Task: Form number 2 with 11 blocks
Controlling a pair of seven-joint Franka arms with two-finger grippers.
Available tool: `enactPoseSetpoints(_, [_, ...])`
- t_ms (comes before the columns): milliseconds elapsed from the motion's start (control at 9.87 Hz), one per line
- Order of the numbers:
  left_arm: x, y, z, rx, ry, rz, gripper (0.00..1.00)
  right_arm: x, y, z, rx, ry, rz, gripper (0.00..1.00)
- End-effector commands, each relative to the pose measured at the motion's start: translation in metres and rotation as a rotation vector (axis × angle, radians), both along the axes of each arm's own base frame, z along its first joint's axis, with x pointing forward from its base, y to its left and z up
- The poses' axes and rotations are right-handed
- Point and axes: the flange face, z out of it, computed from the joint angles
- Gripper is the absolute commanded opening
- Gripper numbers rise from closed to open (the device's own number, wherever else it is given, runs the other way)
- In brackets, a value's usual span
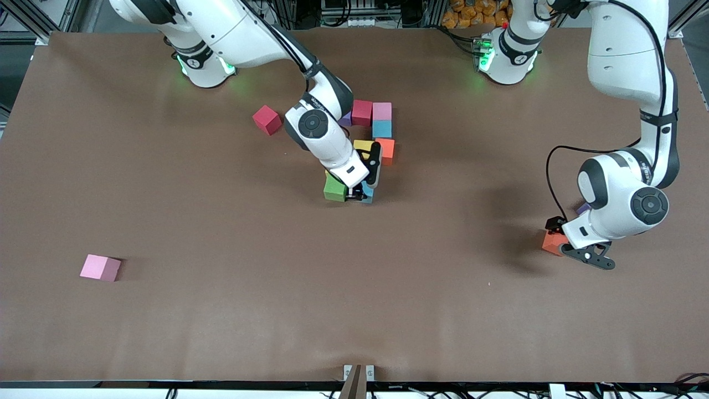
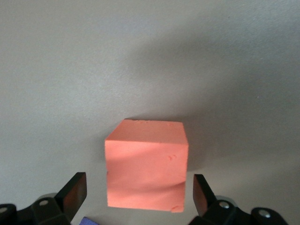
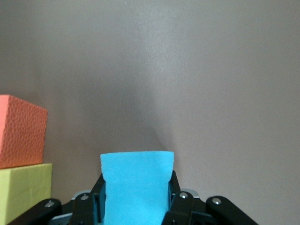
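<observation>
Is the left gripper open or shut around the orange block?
Open. In the left wrist view the left gripper has a finger on each side of the orange block, with gaps showing.

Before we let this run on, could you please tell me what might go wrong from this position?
1. The right tool grips a light blue block right beside the green block; setting it down could nudge that neighbour and skew the figure.
2. The left tool is open around an orange block that looks slightly turned between its fingers, so closing may twist it.
3. A purple block lies close under the left arm and might get knocked.
</observation>
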Motion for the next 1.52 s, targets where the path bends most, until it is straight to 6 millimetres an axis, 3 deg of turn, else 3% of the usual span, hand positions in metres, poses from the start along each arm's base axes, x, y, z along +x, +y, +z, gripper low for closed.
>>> enactPoseSetpoints(0, [0.001,0.002,-0.005,-0.013,-0.019,-0.013,1.0,-0.003,-0.015,0.007,-0.001,-0.003,0.026,0.21])
enactPoseSetpoints(507, [0.003,-0.005,-0.019,-0.03,-0.026,0.0,1.0,-0.001,-0.019,0.007,-0.003,-0.006,0.033,0.21])
enactPoseSetpoints(608, [0.003,-0.008,-0.02,-0.029,-0.028,-0.012,0.7,0.001,-0.021,0.007,-0.003,-0.008,0.034,0.21])
enactPoseSetpoints(709, [0.004,-0.013,-0.02,-0.034,-0.029,-0.03,0.14,0.001,-0.022,0.007,-0.004,-0.007,0.033,0.21])
enactPoseSetpoints(811, [0.003,-0.013,-0.018,-0.038,-0.03,-0.033,0.0,-0.001,-0.023,0.007,-0.007,-0.006,0.035,0.21])
enactPoseSetpoints(1013, [0.006,-0.019,0.011,-0.055,-0.049,-0.09,0.0,-0.002,-0.024,0.006,-0.01,-0.004,0.036,0.21])
enactPoseSetpoints(1115, [0.005,-0.021,0.023,-0.072,-0.035,-0.116,0.0,-0.002,-0.024,0.006,-0.008,-0.002,0.033,0.33])
enactPoseSetpoints(1216, [0.004,-0.022,0.037,-0.084,-0.032,-0.123,0.0,-0.001,-0.025,0.005,0.008,0.017,0.001,0.79])
enactPoseSetpoints(1317, [0.001,-0.032,0.047,-0.101,-0.013,-0.148,0.0,-0.001,-0.024,0.006,0.027,0.04,-0.034,1.0])
enactPoseSetpoints(1419, [0.0,-0.047,0.061,-0.108,-0.002,-0.184,0.0,-0.003,-0.022,0.006,0.031,0.042,-0.033,1.0])
